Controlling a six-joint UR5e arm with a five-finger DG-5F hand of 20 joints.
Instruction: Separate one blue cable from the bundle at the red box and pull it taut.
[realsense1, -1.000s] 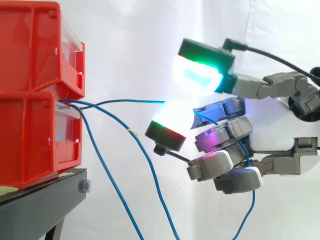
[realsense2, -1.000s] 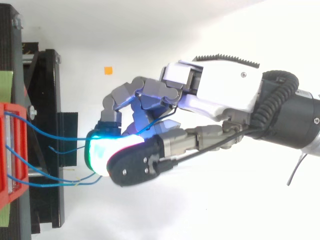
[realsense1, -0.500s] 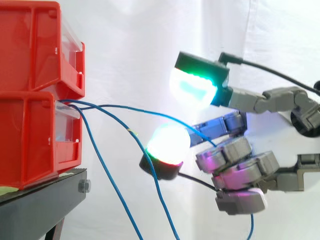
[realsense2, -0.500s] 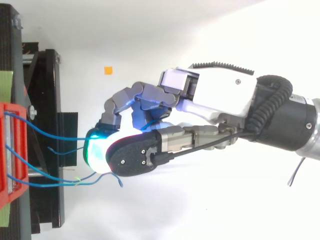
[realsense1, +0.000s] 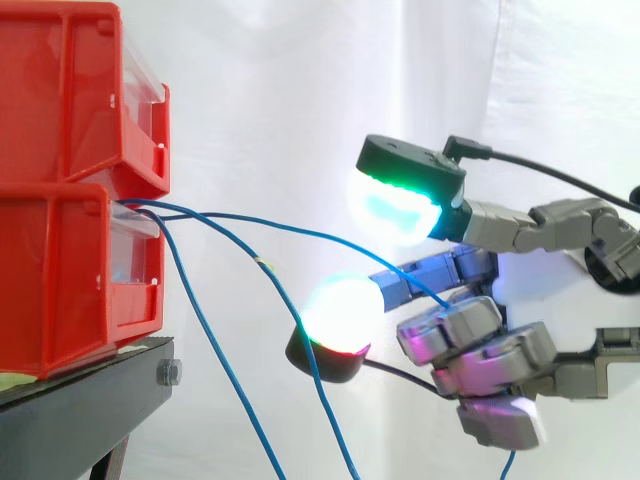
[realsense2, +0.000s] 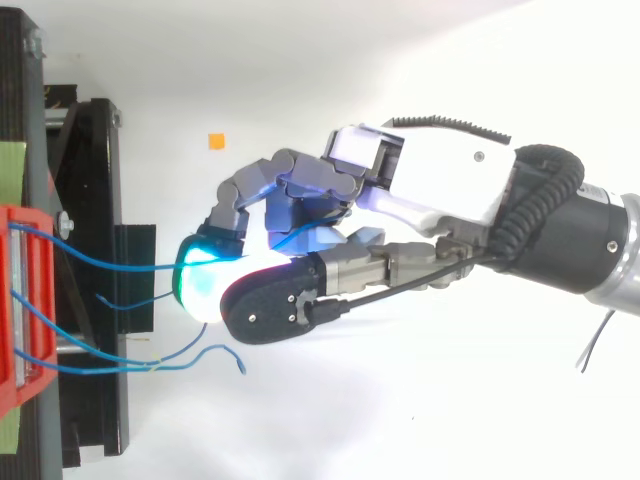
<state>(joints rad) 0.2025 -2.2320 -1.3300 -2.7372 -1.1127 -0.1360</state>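
The red box (realsense1: 70, 270) sits on a black stand (realsense1: 80, 400), under a second one like it, and the bundle comes out of its front opening. One blue cable (realsense1: 250, 222) leaves that opening and runs well away from the box in a shallow downward arc to the hand (realsense1: 470, 330). There it passes between two outstretched fingers, whose glowing pads (realsense1: 395, 205) face each other, and disappears among the curled fingers behind them. Those curled fingers look closed round the cable, and a short length of blue hangs out below them, so the hand seems to be clamped on it. The two straight fingers are apart, one above the line and one below, which probably guides the cable into the grip rather than pinching it. The other cables (realsense1: 210, 340) drop steeply from the box toward the floor, clear of the hand, so the chosen one already stands apart from the bundle. Seen from above, it runs from the box (realsense2: 25, 300) past the glowing pads to the curled fingers. It sags between box and hand, so it is not yet taut; moving the hand farther from the box should take up the slack, if the grip holds.
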